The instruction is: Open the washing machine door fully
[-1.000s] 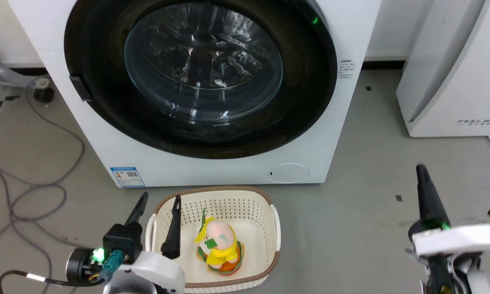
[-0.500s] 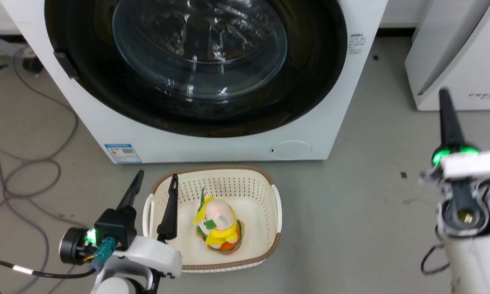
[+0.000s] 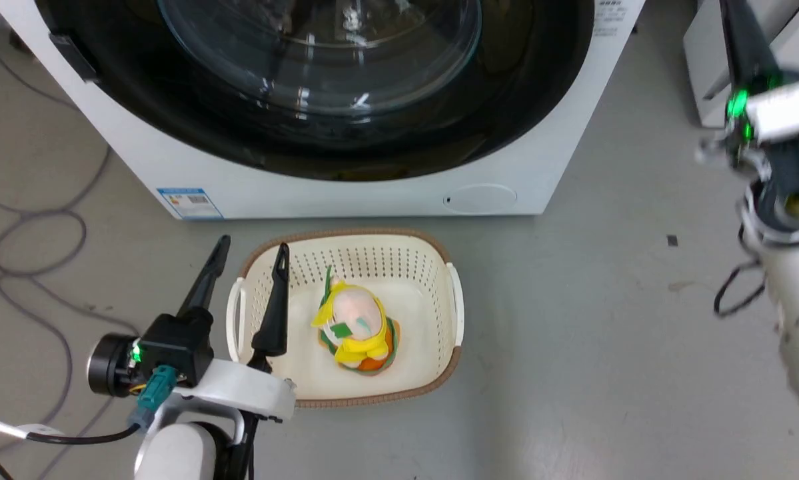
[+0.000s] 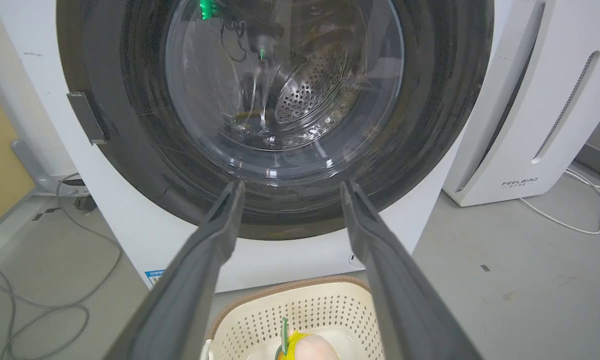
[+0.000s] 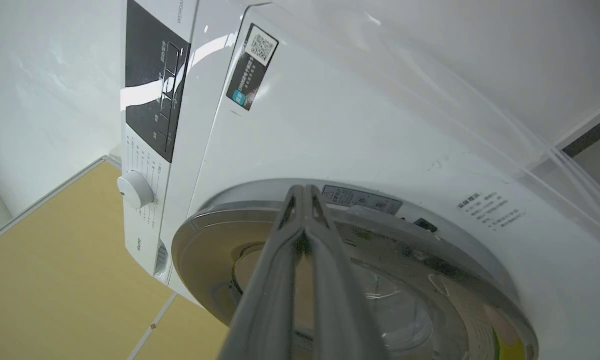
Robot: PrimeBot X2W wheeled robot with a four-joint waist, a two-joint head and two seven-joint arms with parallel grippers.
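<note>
Washing machine door (image 3: 319, 67) already ajar, dead ahead of the robot, and neither arm is on it!

Left gripper (image 3: 252, 244) hangs low over the edge of the basket (image 3: 449, 293), fingers spread wide and holding nothing; right gripper (image 5: 304, 192) is off by the door's right side, fingers pressed together, empty too. That door looks rigid and weighty, with a bulging glass centre and a glossy black ring likely too slick to pinch. The place to take hold is probably the free edge on its right. Expect a free swing.
</note>
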